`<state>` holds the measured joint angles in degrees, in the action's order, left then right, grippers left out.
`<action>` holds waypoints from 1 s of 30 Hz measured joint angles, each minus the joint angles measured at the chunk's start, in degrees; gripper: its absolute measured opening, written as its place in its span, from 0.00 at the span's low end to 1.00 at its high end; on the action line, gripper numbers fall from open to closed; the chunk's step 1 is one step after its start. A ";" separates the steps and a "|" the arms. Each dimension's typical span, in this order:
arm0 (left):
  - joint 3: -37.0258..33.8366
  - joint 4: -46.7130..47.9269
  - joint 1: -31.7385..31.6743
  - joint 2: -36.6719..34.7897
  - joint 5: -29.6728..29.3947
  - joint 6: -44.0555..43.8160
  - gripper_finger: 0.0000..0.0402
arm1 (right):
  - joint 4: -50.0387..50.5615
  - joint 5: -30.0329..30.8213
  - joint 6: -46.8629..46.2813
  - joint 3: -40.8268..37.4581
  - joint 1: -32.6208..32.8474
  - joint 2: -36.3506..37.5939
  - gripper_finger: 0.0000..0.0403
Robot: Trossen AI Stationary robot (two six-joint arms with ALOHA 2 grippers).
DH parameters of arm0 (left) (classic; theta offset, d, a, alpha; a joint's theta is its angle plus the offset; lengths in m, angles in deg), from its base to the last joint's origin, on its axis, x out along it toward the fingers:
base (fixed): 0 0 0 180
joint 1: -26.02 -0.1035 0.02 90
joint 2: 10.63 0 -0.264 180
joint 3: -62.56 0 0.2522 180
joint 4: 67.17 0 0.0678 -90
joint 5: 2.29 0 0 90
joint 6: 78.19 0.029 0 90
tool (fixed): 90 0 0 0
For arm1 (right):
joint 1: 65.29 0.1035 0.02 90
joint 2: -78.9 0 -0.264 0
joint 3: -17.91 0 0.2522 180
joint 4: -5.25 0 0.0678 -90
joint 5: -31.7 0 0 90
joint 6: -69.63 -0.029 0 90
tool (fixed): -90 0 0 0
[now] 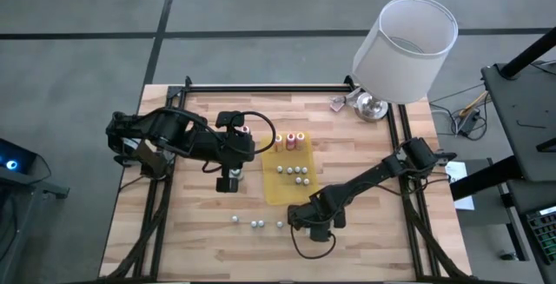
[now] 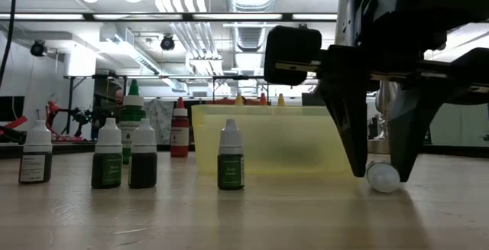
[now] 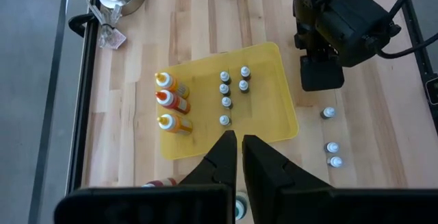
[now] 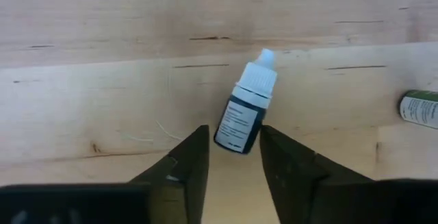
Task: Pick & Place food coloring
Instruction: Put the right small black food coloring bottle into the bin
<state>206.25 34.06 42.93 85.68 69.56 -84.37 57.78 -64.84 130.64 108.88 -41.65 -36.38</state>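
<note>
Over the wooden desk [image 1: 200,232], working from left to right, you are resting the left hand [image 1: 228,182] clenched on nothing beside the yellow bin [image 1: 276,188], above the open wood. In that bin several small white-capped food coloring bottles [image 1: 294,173] are standing, with three larger orange-and-red ones [image 3: 171,103] near its far edge, and four more small bottles [image 1: 256,224] are waiting on the bare wood in front of it. Further right, you are closing the right hand [image 1: 314,229] over a dark, white-capped bottle [image 4: 245,107] lying on its side; its fingers [image 4: 185,166] are flanking the bottle's base, half closed, not visibly pinching it yet. By my reading you are mid-grasp, so the next move is calling for finishing the squeeze squarely on the body, since a toppled round bottle may roll away, then lifting it toward the bin. At the far right corner a white lamp [image 1: 406,49] is standing. Beyond the desk, a workshop room with ceiling lights and ducts is showing.
</note>
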 joint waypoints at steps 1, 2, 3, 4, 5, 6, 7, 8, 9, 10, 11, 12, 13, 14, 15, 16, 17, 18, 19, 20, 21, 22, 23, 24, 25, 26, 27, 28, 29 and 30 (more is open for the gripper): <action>0.00 -0.01 -0.01 0.00 0.00 0.00 0.00 | -0.02 -0.02 0.00 0.00 0.00 0.00 0.28; 0.00 0.01 0.01 0.00 0.00 0.00 0.00 | 0.00 -0.04 0.00 0.00 0.00 0.00 0.27; 0.00 0.01 -0.01 0.00 0.02 0.00 0.00 | 0.00 -0.07 0.00 0.00 0.00 0.00 0.25; 0.00 0.01 0.00 0.00 0.00 0.00 0.00 | 0.00 -0.07 -0.24 0.00 0.00 0.00 0.24; 0.00 0.01 0.00 0.00 0.01 -0.01 0.00 | -0.02 -0.09 -0.64 0.00 0.00 0.00 0.22; 0.00 -0.01 -0.01 0.00 0.02 0.00 0.00 | -0.02 -0.09 -1.24 0.00 0.00 0.00 0.21; 0.00 0.00 0.00 0.00 0.01 0.00 0.00 | -0.02 -0.11 -2.00 0.00 0.00 0.00 0.20; 0.00 0.00 -0.01 0.00 0.01 0.00 0.00 | -0.02 -0.09 -2.59 0.00 0.00 0.00 0.19; 0.00 -0.01 0.00 0.00 0.01 0.00 0.00 | -0.02 -0.09 -2.97 0.00 0.00 0.00 0.18; 0.00 0.01 0.00 0.00 0.01 0.01 0.00 | -0.02 -0.11 -3.42 0.00 0.00 0.00 0.17; 0.00 0.01 -0.01 0.00 0.00 0.13 0.00 | -0.04 -0.09 -3.71 0.00 0.00 0.00 0.17; 0.00 0.00 -0.01 0.00 0.01 0.23 0.00 | -0.04 -0.09 -3.89 0.00 0.00 0.00 0.17; 0.00 0.01 -0.01 0.00 0.00 0.28 0.00 | -0.04 -0.09 -4.06 0.00 0.00 0.00 0.17; 0.00 0.01 0.00 0.00 0.00 0.28 0.00 | -0.04 -0.09 -4.04 0.00 0.00 0.00 0.18; 0.00 0.01 0.01 0.00 0.00 0.31 0.00 | -0.04 -0.09 -4.04 0.00 0.00 0.00 0.18; 0.00 0.01 -0.01 0.00 0.00 0.31 0.00 | -0.04 -0.09 -4.04 0.00 0.00 0.00 0.19; 0.00 0.01 -0.01 0.00 0.00 0.33 0.00 | -0.04 -0.09 -4.04 0.00 0.00 0.00 0.19; 0.00 0.01 0.01 0.00 0.00 0.33 0.00 | -0.04 -0.09 -4.07 0.00 0.00 0.00 0.19; 0.00 0.01 -0.01 0.00 0.00 0.33 0.00 | -0.04 -0.08 -4.05 0.00 0.00 0.00 0.19; 0.00 0.01 -0.01 0.00 0.00 0.33 0.00 | -0.02 -0.07 -4.06 0.00 0.00 0.00 0.19; 0.00 0.01 0.01 0.00 0.00 0.33 0.00 | -0.02 -0.02 -4.04 0.00 0.00 0.00 0.18; 0.00 0.01 0.01 0.00 0.00 0.33 0.00 | -0.02 0.06 -4.04 0.00 0.02 0.02 0.18; 0.00 0.01 -0.01 0.00 0.00 0.35 0.00 | 0.01 0.09 -4.04 0.04 0.00 0.02 0.17; 0.00 0.01 0.01 0.00 0.00 0.35 0.00 | 0.23 0.29 -4.07 0.17 0.00 0.06 0.17; 0.00 0.01 0.00 0.00 0.00 0.35 0.00 | 0.34 0.64 -4.21 0.31 0.02 0.11 0.17; 0.00 0.01 0.01 0.00 0.01 0.36 0.00 | 0.46 0.83 -4.57 0.60 0.01 0.15 0.17; 0.00 -0.01 0.00 0.00 0.00 0.36 0.00 | 0.47 1.20 -5.20 0.99 0.00 0.24 0.17; 0.00 0.01 -0.01 0.00 0.02 0.35 0.00 | 0.47 1.99 -5.93 1.46 0.01 0.35 0.17; 0.00 0.01 0.01 0.00 0.00 0.35 0.00 | 0.76 2.87 -6.82 2.09 0.02 0.43 0.17; 0.00 0.00 -0.01 0.00 0.01 0.32 0.00 | 1.30 3.61 -7.82 2.77 0.02 0.48 0.17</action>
<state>206.25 34.06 42.92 85.68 69.57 -84.05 59.08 -61.24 122.82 111.64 -41.63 -35.90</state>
